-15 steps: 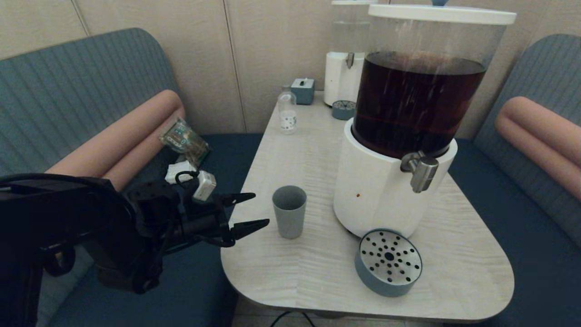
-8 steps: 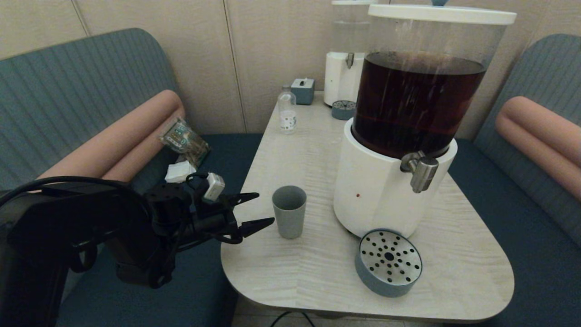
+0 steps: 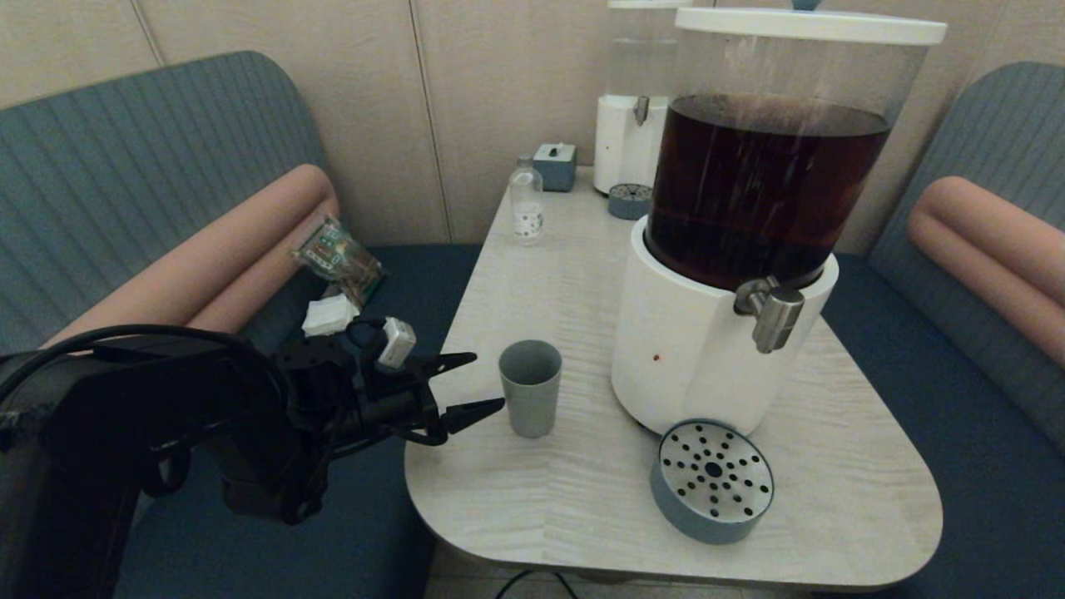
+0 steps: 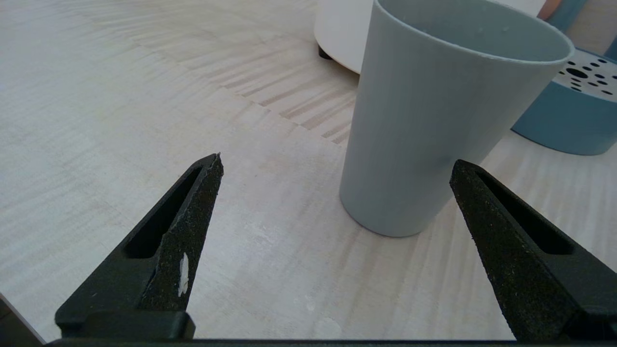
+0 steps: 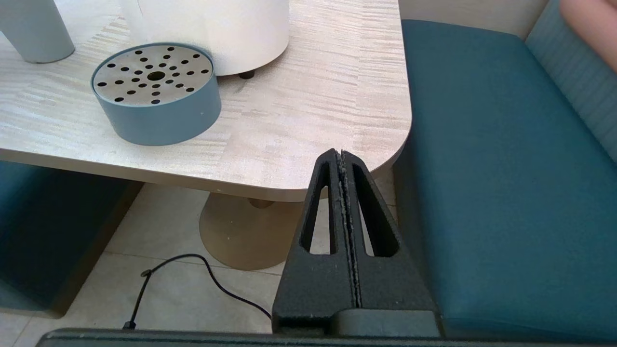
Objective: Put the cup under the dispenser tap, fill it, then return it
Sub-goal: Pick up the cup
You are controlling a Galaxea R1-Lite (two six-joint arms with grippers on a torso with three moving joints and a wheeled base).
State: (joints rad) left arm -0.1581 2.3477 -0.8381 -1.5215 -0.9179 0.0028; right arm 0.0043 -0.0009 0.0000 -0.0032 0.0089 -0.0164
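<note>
The cup (image 3: pixel 530 387) is a plain grey-blue tapered tumbler, matte, handleless and empty, standing upright on the table (image 3: pixel 582 499) just left of the dispenser (image 3: pixel 707 349), away from its steel tap (image 3: pixel 772 312). The left pincer (image 3: pixel 474 383) is spread wide beside the cup, not touching it. The right pincer (image 5: pixel 342 156) is pressed together, off the table's near corner.

Pale wood-grain table (image 3: pixel 574 499) bearing cup (image 3: pixel 530 387), two dispensers, drip trays, bottle, small box

Dim head view, brighter wrist views.
Soft, even light; faint shadows on the desk (image 3: pixel 582 499); slight edge distortion.
</note>
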